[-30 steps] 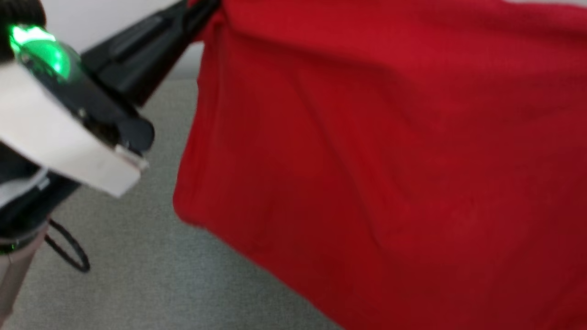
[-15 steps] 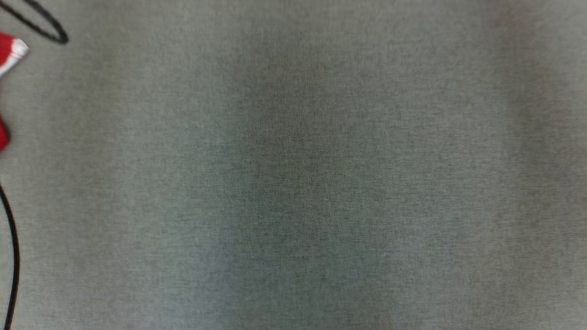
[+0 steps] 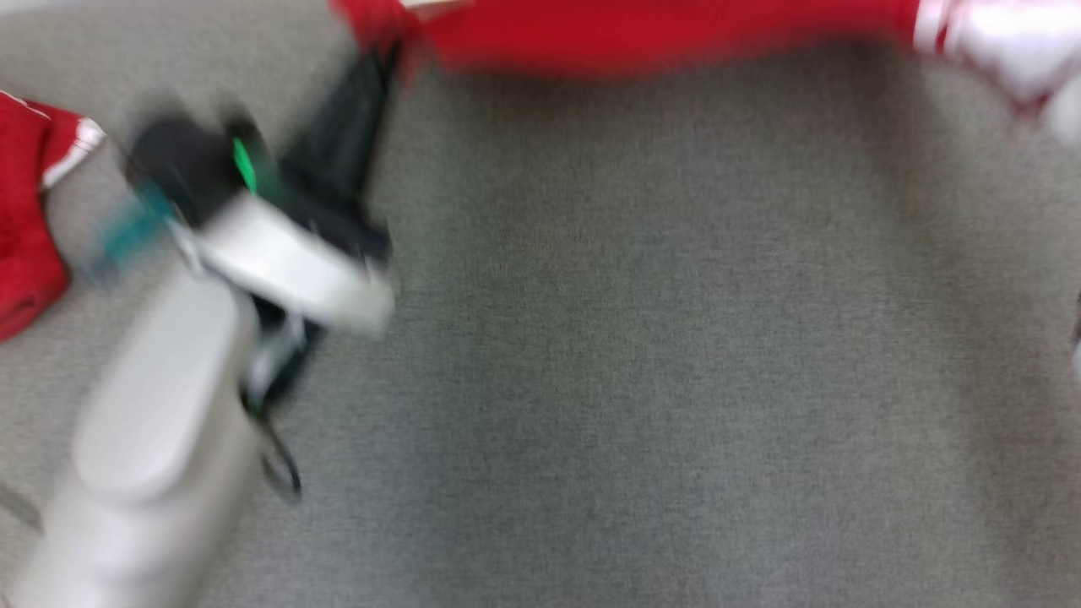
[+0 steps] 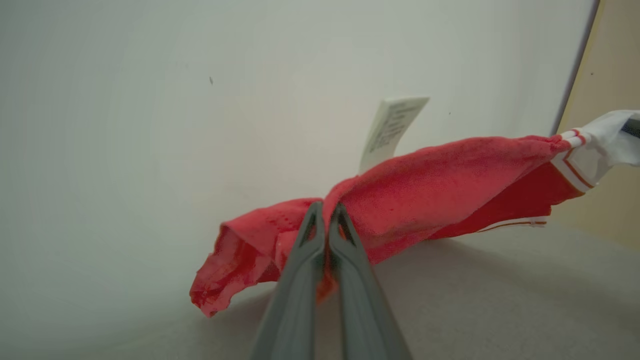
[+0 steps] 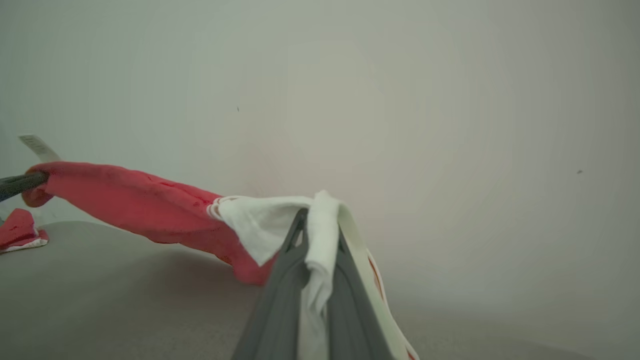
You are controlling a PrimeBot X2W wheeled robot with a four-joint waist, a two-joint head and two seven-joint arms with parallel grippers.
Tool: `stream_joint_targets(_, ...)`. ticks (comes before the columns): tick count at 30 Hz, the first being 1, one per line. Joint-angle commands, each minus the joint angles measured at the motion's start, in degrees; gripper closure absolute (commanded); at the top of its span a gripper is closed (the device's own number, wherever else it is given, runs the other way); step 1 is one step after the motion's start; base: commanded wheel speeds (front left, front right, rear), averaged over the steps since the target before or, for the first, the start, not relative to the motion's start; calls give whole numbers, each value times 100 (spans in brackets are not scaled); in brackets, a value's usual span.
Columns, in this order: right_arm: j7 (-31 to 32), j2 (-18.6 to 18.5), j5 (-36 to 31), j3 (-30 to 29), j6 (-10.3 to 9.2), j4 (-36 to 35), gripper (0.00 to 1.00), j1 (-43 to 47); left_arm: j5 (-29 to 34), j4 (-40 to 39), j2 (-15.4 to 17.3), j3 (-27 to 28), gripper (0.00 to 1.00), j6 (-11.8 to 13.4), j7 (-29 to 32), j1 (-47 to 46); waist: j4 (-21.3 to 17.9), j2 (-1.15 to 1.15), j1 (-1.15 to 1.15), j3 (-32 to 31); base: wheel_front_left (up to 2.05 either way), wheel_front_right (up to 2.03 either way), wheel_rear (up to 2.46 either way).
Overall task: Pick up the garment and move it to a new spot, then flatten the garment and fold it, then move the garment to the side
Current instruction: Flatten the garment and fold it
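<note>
Left wrist view: left gripper (image 4: 326,207) is clamping the red shirt (image 4: 440,170), right gripper (image 5: 320,220) is pinching its white cuff (image 5: 255,222), carrying it stretched; lowering flat probably needs even tension.

Grey woven surface (image 3: 676,338), crumpled red cloth (image 3: 25,253) at its left

Grey woven surface (image 3: 676,355) — plain pale wall (image 4: 150,100) behind, soft light
</note>
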Motion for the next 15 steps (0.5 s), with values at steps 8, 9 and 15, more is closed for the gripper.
stream_joint_targets(8,-324,-81,-52,-109,-14,-447,100,3126,392,-538,-245,18,100,8,-1,2861,85,0,-1,-1064,0,0,0)
stream_joint_targets(9,-364,-80,-102,-43,-14,-428,100,3295,420,-532,-271,-18,100,8,-1,3064,76,0,-1,-1135,0,0,0)
stream_joint_targets(15,-239,-526,-174,960,-14,-156,100,4002,695,-514,-347,-117,100,7,-2,4122,-11,0,-1,-1545,0,0,0)
